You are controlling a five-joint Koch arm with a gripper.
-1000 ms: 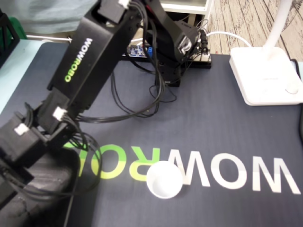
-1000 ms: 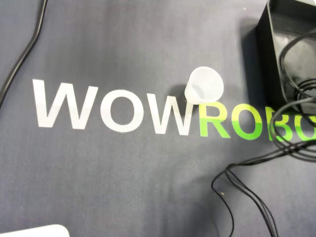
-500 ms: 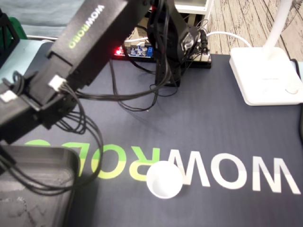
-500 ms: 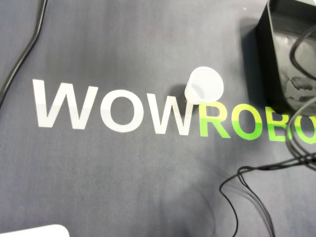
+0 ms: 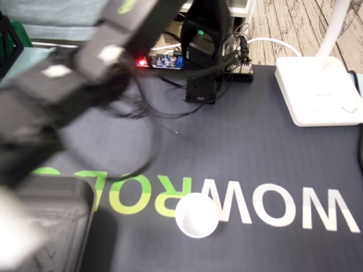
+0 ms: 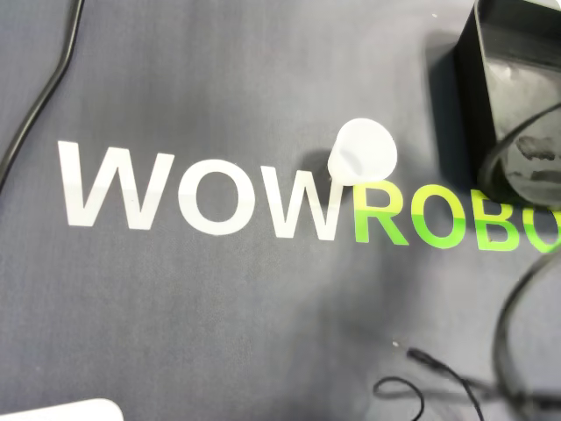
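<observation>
Fixed view: black arm [image 5: 85,73] in one long slant, from the base [image 5: 201,62] at top centre down toward the lower left edge, strongly blurred, links nearly in one line. Raised over the dark mat [image 5: 255,147], without visible contact. Far end lost at the left edge, close to the black tray [image 5: 57,221]. Gripper not to make out in either view, so cannot tell if jaws apart, together or clamped on something. Only a pale smear [image 5: 14,232] at the lower left corner, in front of the tray, not identifiable. White cup [image 5: 197,214] upright on the mat, where green letters meet white ones, right of the tray, not touching it, well apart from the arm. Overhead view: cup [image 6: 362,151] just above the lettering, tray [image 6: 517,79] at upper right, loose cables [image 6: 517,298] at lower right.
</observation>
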